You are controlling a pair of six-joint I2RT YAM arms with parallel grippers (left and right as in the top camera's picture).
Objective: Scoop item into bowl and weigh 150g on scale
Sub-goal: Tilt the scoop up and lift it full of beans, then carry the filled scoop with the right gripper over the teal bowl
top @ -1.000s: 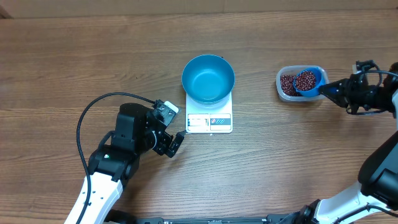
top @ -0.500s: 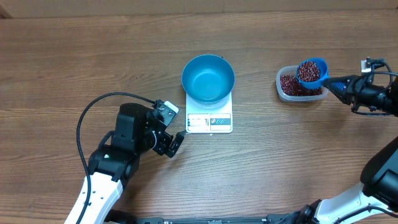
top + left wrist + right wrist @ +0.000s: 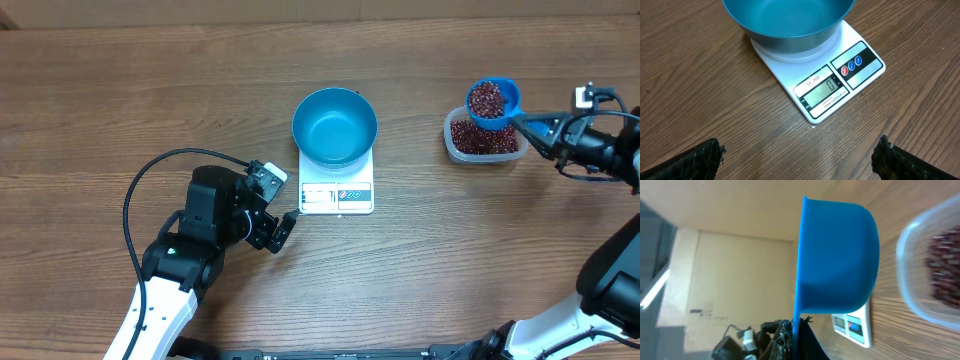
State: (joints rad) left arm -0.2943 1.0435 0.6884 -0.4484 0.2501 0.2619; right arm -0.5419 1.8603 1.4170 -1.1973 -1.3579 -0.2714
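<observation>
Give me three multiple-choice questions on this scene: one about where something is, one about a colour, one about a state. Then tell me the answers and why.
1. Where does the bowl stand?
A. on the scale
B. on a shelf
C. on a plate

2. What colour are the beans in the scoop?
A. green
B. dark red
C. white

3. What does the bowl hold?
A. water
B. a heap of beans
C. nothing

Answers:
1 A: its base rests on the white platform.
2 B: the overhead view shows a maroon heap in the scoop.
3 C: its blue floor is bare in the left wrist view.
</observation>
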